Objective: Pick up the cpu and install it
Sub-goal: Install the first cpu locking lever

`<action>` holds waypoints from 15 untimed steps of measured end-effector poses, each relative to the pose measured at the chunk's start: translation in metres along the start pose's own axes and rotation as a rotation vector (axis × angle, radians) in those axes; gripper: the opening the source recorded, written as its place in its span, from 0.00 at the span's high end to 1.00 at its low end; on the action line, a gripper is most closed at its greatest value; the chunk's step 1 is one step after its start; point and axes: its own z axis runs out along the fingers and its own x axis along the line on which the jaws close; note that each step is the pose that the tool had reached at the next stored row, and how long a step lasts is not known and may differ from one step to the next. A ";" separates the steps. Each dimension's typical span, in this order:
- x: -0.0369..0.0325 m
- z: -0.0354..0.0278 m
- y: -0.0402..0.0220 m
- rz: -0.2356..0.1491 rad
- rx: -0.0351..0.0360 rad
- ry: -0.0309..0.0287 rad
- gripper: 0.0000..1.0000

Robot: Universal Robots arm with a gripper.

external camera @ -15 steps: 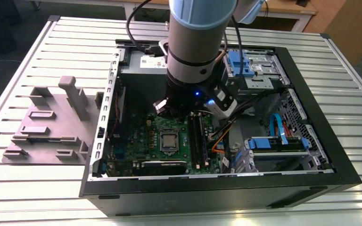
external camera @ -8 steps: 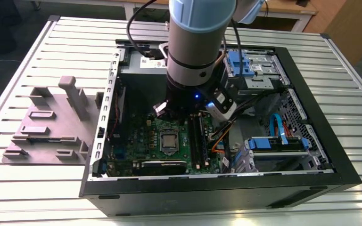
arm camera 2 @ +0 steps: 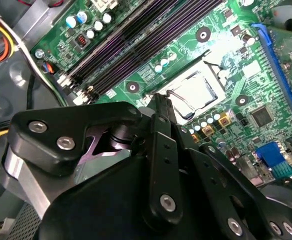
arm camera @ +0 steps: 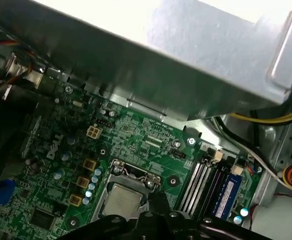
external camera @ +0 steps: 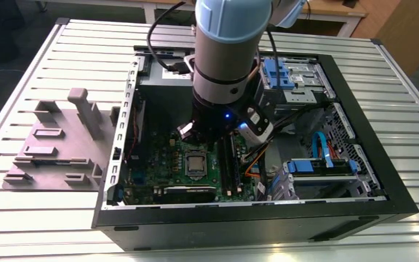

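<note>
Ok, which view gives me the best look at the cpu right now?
The second wrist view: the cpu lies fully exposed in its socket. In the first wrist view the end effector covers the cpu's near edge, and in the exterior view the cpu appears small, below the arm.

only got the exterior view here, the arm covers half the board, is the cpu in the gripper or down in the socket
Observer: Down in the socket. In both wrist views the cpu lies flat inside the socket's metal frame, silvery top up.
Operator: where's the gripper then
Observer: In the second wrist view the gripper hangs over the motherboard, its tip beside the cpu's edge. I cannot tell whether it touches.
Operator: anything crowding it from above
Observer: In the first wrist view a grey metal box overhangs the board's far edge, apart from the socket.
</note>
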 end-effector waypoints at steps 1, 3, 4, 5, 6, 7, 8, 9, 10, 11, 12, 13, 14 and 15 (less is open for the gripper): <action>0.0001 0.0008 -0.0003 0.000 0.0026 0.0010 0.90; 0.0004 0.0023 -0.0010 0.001 0.0076 0.0031 0.90; 0.0005 0.0032 -0.0014 0.001 0.0103 0.0041 0.90; 0.0007 0.0039 -0.0017 0.002 0.0129 0.0052 0.90; 0.0008 0.0047 -0.0021 0.002 0.0153 0.0063 0.90; 0.0010 0.0055 -0.0025 0.002 0.0176 0.0072 0.90; 0.0012 0.0063 -0.0029 0.003 0.0196 0.0080 0.90; 0.0014 0.0070 -0.0035 0.003 0.0213 0.0088 0.90; 0.0015 0.0077 -0.0038 0.003 0.0237 0.0097 0.90; 0.0016 0.0083 -0.0041 0.004 0.0261 0.0106 0.90; 0.0017 0.0088 -0.0045 0.004 0.0283 0.0115 0.90; 0.0018 0.0093 -0.0051 0.004 0.0297 0.0122 0.90; 0.0020 0.0099 -0.0058 0.004 0.0307 0.0127 0.90; 0.0019 0.0105 -0.0063 0.005 0.0318 0.0131 0.90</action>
